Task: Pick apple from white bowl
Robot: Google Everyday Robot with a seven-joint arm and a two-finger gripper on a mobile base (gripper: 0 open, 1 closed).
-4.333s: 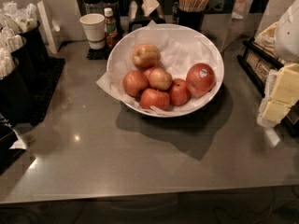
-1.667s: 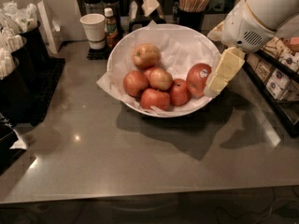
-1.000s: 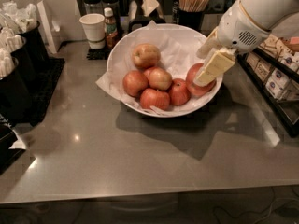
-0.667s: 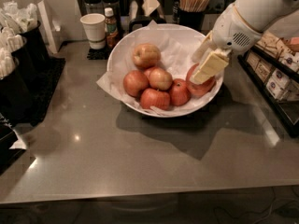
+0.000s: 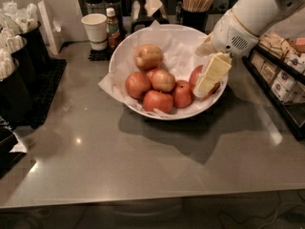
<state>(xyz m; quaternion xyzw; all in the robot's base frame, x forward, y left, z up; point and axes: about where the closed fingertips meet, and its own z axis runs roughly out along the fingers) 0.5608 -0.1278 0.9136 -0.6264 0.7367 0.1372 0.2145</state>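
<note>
Your arm [image 5: 255, 13] comes in from the upper right and slopes down to the left over the far right rim of the white bowl [image 5: 167, 116]. Its white wrist housing hangs just above that rim. The gripper [image 5: 208, 75] points down into the right side of the bowl, its cream pad lying across the front of the apple [image 5: 195, 74]. The gripper stands wide open, and it has hold of nothing.

The apple sits against the bowl's right inner wall, mostly hidden behind the pad, with only its left red flank showing. A smaller apple [image 5: 182, 93] touches it on the left. Four more [image 5: 157, 100] cluster toward the middle and left, on crinkled white paper [image 5: 178, 51].

To the right, a dark rack of packets [image 5: 281, 73] stands near the bowl, leaving a narrow strip of counter under the arm. Behind the bowl stand a paper cup [image 5: 94, 30], a small bottle [image 5: 112, 25] and a holder of wooden stirrers [image 5: 195, 1]. Black bins [image 5: 19, 75] line the left edge. The grey countertop [image 5: 143, 171] in front of the bowl is the widest open stretch.
</note>
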